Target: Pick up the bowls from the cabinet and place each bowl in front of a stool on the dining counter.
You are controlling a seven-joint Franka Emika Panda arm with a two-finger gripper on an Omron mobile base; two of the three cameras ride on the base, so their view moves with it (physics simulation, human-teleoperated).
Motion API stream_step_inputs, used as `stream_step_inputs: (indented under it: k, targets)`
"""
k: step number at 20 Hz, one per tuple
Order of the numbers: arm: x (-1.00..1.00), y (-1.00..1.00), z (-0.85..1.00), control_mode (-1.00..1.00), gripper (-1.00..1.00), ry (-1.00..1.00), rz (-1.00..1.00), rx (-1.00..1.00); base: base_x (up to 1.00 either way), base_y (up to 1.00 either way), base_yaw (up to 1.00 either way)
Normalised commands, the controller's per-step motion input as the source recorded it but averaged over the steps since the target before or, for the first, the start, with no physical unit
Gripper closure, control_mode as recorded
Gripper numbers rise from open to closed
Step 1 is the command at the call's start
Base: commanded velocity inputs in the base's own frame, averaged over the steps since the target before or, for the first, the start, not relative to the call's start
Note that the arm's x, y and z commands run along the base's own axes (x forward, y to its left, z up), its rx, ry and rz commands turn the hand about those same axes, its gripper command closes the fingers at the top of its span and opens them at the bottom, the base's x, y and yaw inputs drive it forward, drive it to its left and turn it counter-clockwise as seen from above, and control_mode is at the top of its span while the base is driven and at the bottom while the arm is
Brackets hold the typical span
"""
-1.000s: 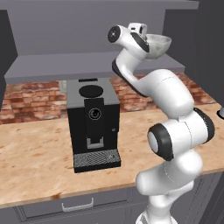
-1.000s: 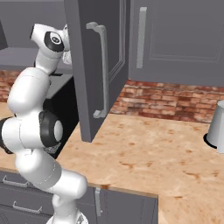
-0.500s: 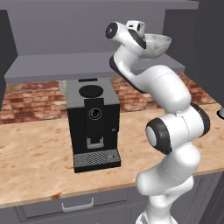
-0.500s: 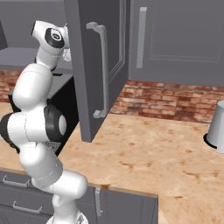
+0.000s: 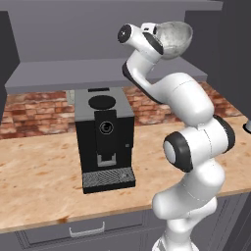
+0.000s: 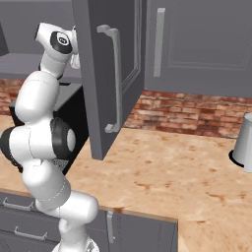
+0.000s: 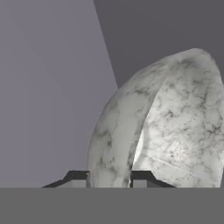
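Note:
A deep grey-white marbled bowl (image 5: 174, 39) sits high in the open cabinet, just over its grey shelf (image 5: 59, 76). My gripper (image 5: 159, 34) reaches in from the left and is shut on the bowl's near rim. In the hand view the bowl (image 7: 166, 127) looms large, and its rim runs down between the two tips of the gripper (image 7: 109, 177). The bowl hangs clear of the shelf. The cabinet's open door (image 6: 106, 74) hides my hand in the right base view. The dining counter and the stools are out of view.
A black coffee machine (image 5: 104, 137) stands on the stone counter (image 5: 39, 181) under the shelf, before a brick wall. A pale cylindrical container (image 6: 243, 145) stands at the counter's right end. A closed cabinet door (image 6: 197, 44) is to the right; drawers (image 5: 88, 228) run below.
The fingers have closed onto the bowl's rim. The arm's elbow has shifted a little; the hand stays at the bowl.

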Motion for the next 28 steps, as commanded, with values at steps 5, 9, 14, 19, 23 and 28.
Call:
stream_step_inputs:
  k: [5,9,14,19,23,28]
  targets:
    - [-0.01,0.0,-0.01,-1.0,1.0,0.0,0.0,0.0,0.0,0.0,0.0]
    - [-0.23,0.09,0.0,-1.0,1.0,0.0,0.0,0.0,0.0,0.0,0.0]
    - [-0.39,0.23,-0.02,-1.0,1.0,0.0,0.0,0.0,0.0,0.0,0.0]
    - [-0.62,0.18,-0.02,-1.0,1.0,0.0,0.0,0.0,0.0,0.0,0.0]
    - [-0.92,0.05,0.0,-1.0,1.0,0.0,0.0,0.0,0.0,0.0,0.0]
    - [-1.0,0.15,0.0,-1.0,1.0,-0.01,0.0,0.0,0.0,0.0,0.0]
